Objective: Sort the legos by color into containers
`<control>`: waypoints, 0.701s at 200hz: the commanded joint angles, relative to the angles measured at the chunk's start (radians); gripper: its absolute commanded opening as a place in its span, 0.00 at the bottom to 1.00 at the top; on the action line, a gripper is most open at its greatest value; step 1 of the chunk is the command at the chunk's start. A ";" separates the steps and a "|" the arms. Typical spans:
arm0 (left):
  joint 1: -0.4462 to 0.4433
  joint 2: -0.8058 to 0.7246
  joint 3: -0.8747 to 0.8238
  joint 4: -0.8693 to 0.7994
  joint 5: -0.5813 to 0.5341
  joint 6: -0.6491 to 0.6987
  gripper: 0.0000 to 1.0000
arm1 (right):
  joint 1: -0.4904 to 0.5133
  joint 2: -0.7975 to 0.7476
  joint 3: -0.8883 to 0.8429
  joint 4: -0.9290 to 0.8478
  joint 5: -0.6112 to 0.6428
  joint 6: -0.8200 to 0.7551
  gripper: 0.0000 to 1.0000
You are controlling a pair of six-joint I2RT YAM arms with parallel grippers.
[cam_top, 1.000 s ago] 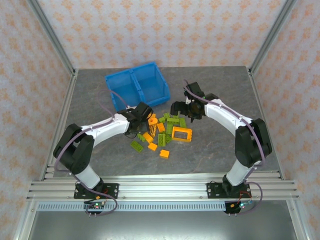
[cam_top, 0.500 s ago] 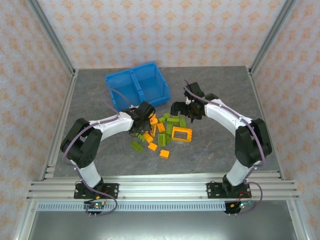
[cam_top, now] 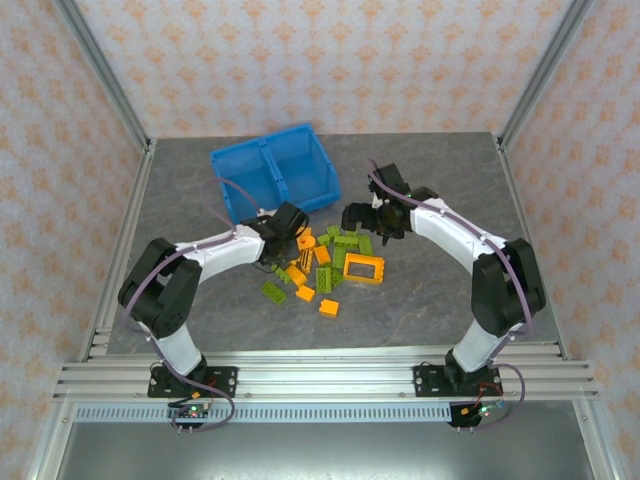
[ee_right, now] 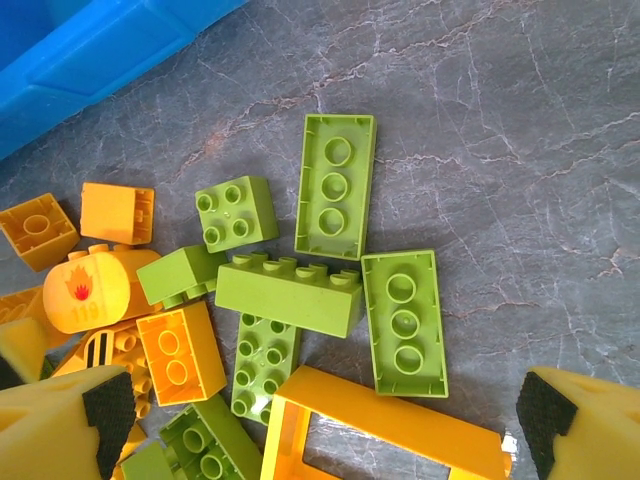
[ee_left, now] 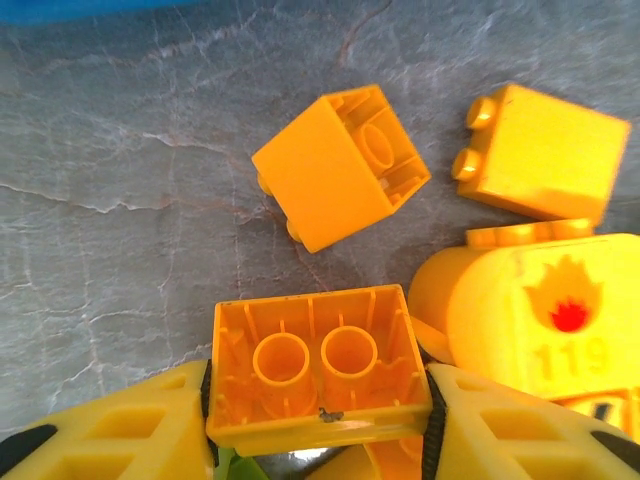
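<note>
The legos lie in a mixed orange and olive-green pile (cam_top: 322, 262) at mid-table, with the orange frame piece (cam_top: 364, 269) on its right. My left gripper (ee_left: 320, 405) is low over the pile's left side, pads against both sides of an upside-down orange brick (ee_left: 315, 365). Other orange bricks (ee_left: 340, 165) lie just beyond it. My right gripper (ee_right: 322, 415) hangs open above the orange frame (ee_right: 390, 420) and several green bricks (ee_right: 288, 290), touching nothing. The blue bin (cam_top: 270, 175) with its two containers stands behind the pile.
A rounded orange piece with a flame print (ee_left: 540, 310) sits right beside the left gripper. The bin's blue wall (ee_right: 90, 50) lies at the upper left of the right wrist view. Bare grey table (cam_top: 440, 290) stretches right of and in front of the pile.
The left arm has pushed a little further into the pile and its fingers have closed in on the orange brick. The right arm has held still and open.
</note>
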 commanded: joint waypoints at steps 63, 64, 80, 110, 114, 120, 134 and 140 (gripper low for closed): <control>0.144 -0.092 0.340 -0.107 -0.276 0.228 0.42 | 0.006 -0.095 0.017 -0.034 0.009 0.018 0.99; 0.145 -0.087 0.346 -0.107 -0.277 0.232 0.42 | 0.005 -0.095 0.017 -0.035 0.009 0.018 0.99; 0.196 0.010 0.446 -0.112 -0.282 0.272 0.42 | 0.006 -0.110 0.009 -0.038 0.010 0.022 0.99; 0.263 0.211 0.621 -0.106 -0.207 0.324 0.44 | 0.005 -0.140 -0.017 -0.034 0.013 0.029 0.99; 0.272 0.248 0.658 -0.122 -0.199 0.323 0.44 | 0.005 -0.141 -0.017 -0.036 0.012 0.029 0.99; 0.284 0.295 0.700 -0.143 -0.190 0.322 0.44 | 0.005 -0.146 -0.017 -0.041 0.012 0.030 0.99; 0.313 0.370 0.763 -0.171 -0.161 0.299 0.44 | 0.004 -0.159 -0.023 -0.049 0.017 0.026 0.99; 0.326 0.394 0.777 -0.172 -0.140 0.284 0.44 | 0.005 -0.167 -0.026 -0.050 0.022 0.025 0.99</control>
